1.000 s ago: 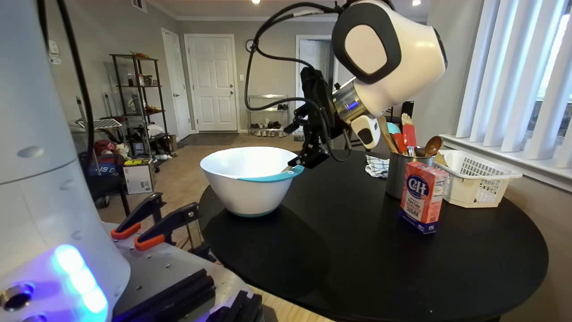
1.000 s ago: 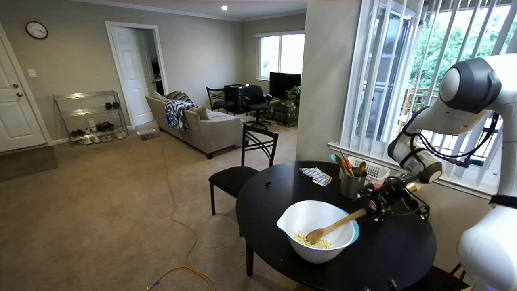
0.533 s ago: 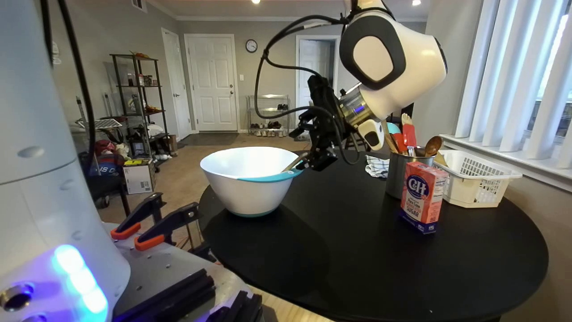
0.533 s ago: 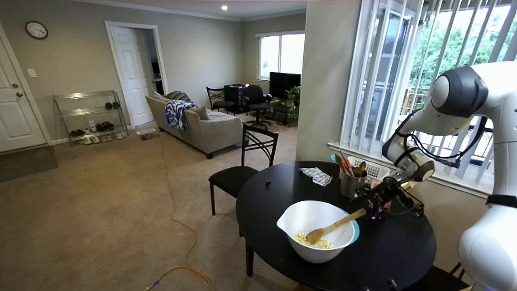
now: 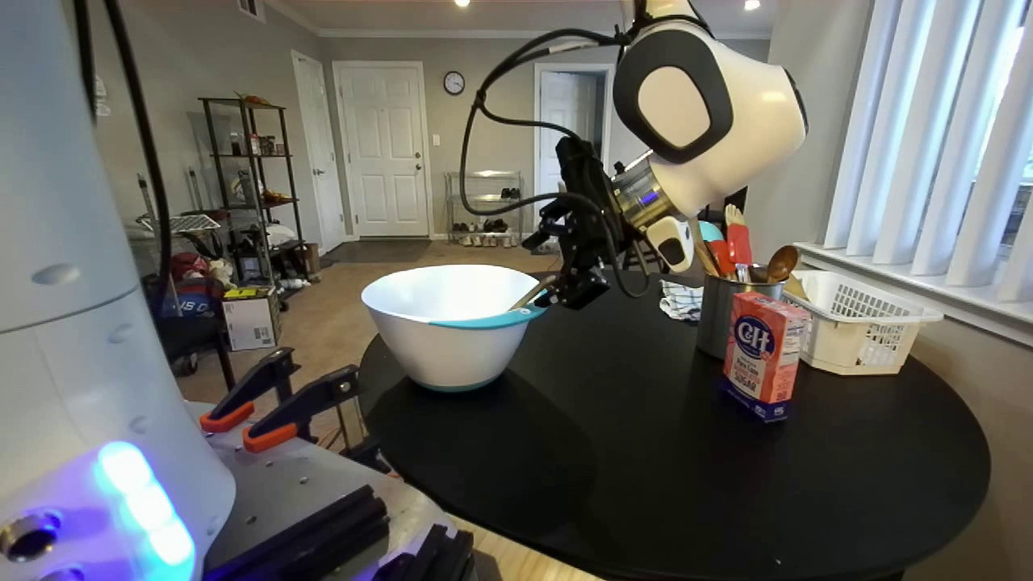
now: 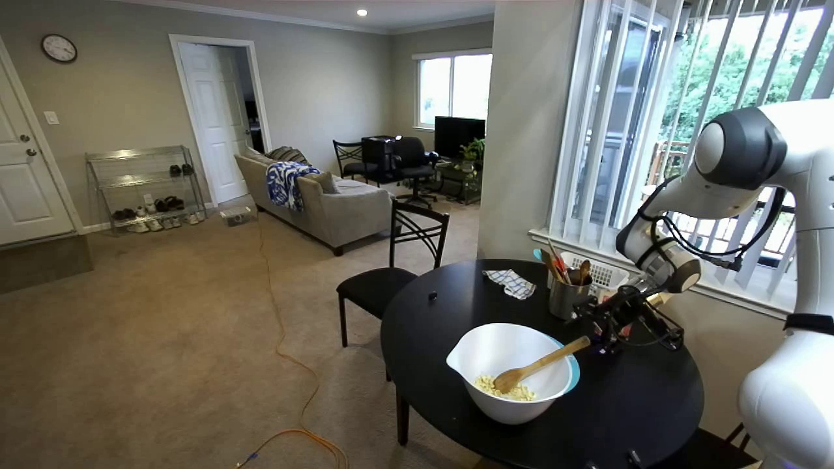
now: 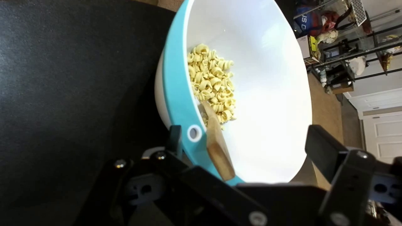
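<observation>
Table [image 5: 670,468]: black, round, beneath bowl [image 5: 448,355]
Bowl: white, glossy, teal-edged
Pasta [image 7: 215,81]: curly, inside bowl
Spoon [image 7: 218,146]: wooden, across bowl's rim
Tool [image 7: 247,138]: jaws wide beside bowl's rim, contact unclear

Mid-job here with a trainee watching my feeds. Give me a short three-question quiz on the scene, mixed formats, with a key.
1. Fill in the blank: besides the wooden spoon, the white bowl holds ____.
2. True or false: the sugar box stands upright on the black table.
3. Multiple choice: the end effector is
A) shut on the wooden spoon
B) open, gripping nothing
C) shut on the sugar box

Key
1. Pasta
2. True
3. B
</observation>
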Controlling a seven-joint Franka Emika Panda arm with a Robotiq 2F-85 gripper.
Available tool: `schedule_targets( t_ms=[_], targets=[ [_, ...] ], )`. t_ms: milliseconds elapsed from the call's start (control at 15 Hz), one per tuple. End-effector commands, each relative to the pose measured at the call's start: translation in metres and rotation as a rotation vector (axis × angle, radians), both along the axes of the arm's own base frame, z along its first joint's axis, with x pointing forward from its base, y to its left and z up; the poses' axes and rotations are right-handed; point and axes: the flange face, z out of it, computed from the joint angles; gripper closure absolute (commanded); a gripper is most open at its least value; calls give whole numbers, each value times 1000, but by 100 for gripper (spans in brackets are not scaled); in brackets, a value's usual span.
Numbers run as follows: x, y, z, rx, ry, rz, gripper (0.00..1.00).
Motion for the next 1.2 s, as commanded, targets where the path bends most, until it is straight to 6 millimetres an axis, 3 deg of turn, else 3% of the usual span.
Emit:
schedule_targets(
  t_ms=[0,333,533,733,1133],
  targets=[
    [0,3,-5,-2,-45,-7,0],
    [-5,-3,-26,3,-252,-27,0],
    [-17,-8,-48,-5,-375,-6,0],
    [-27,-14,-58,-2,-467,-2,0],
    [-36,-18,-23,39,-728,52,0]
  ],
)
